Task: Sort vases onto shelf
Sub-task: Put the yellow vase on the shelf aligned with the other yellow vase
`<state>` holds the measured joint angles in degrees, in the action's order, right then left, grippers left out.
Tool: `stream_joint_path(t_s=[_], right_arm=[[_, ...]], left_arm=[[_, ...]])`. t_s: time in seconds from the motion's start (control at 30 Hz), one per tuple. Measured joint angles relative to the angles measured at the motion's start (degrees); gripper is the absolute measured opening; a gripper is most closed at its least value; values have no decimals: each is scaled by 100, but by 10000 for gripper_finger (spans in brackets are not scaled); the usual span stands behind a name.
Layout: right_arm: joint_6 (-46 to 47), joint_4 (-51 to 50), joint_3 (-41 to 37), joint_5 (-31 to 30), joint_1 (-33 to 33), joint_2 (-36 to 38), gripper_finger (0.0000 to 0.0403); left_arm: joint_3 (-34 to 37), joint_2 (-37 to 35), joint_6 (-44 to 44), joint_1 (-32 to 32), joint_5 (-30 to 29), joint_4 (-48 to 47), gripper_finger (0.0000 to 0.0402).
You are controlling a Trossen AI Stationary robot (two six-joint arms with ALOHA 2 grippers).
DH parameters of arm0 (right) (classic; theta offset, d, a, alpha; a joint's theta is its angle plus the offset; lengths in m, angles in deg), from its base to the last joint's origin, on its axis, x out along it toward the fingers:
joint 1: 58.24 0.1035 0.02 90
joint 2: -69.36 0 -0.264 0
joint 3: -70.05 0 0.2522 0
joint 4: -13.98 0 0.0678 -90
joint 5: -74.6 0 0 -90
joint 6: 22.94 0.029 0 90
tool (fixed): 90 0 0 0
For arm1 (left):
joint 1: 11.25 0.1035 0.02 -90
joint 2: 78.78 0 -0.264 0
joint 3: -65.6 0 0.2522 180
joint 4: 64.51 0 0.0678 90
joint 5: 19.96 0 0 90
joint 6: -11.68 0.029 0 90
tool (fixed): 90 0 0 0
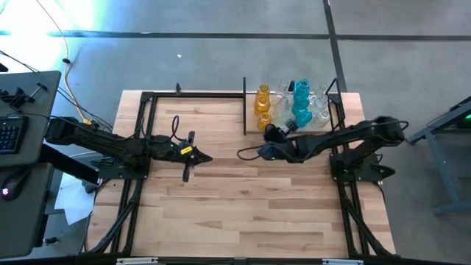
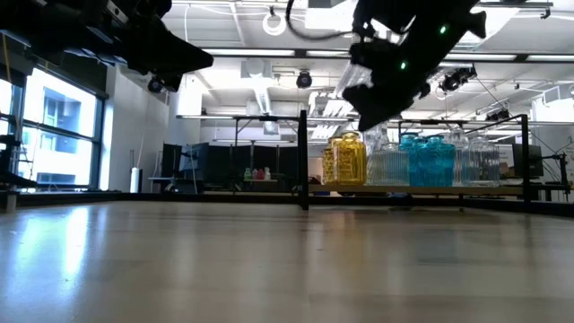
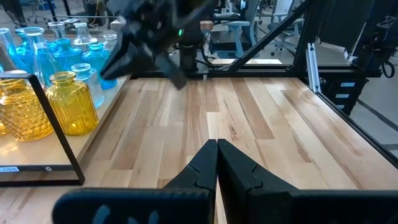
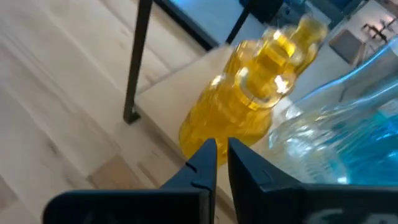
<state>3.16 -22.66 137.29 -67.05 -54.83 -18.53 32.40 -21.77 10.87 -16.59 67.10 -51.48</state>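
The right gripper (image 4: 216, 152) is showing its two dark fingers (image 4: 202, 163) drawn almost together, only a thin slit between the tips, and nothing is sitting in that slit. They are hovering just above and beside an amber vase (image 4: 233, 118), not touching it as far as I can tell. Seen from overhead, this gripper (image 1: 271, 134) is hanging at the front edge of the shelf (image 1: 252, 126), near the yellow vases (image 1: 263, 107).

The left gripper (image 3: 217, 155) is clenched, its fingers (image 3: 202, 165) pressed tip to tip and holding nothing. It is waiting over the bare bench (image 1: 221, 206), well apart from the shelf, at the left of the table (image 1: 193, 156).

The vases are standing upright, necks pointing straight up, long axes vertical. They are crowding together on the light board at the far right corner of the bench: amber ones (image 2: 348, 160) at the end nearest the black upright post (image 2: 304, 157), teal ones (image 2: 426, 160) in the middle, clear ones (image 2: 480, 160) beyond and between.
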Motion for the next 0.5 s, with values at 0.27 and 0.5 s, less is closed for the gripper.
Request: stream_joint_path(t_s=[0.27, 0.5], right_arm=[[-88, 316, -4, 366, -431, -665, 3], [-402, 778, -4, 437, -662, -789, 1]], left_arm=[[0, -1, -1, -1, 0, -11, 0], [0, -2, -1, -1, 0, -8, 0]])
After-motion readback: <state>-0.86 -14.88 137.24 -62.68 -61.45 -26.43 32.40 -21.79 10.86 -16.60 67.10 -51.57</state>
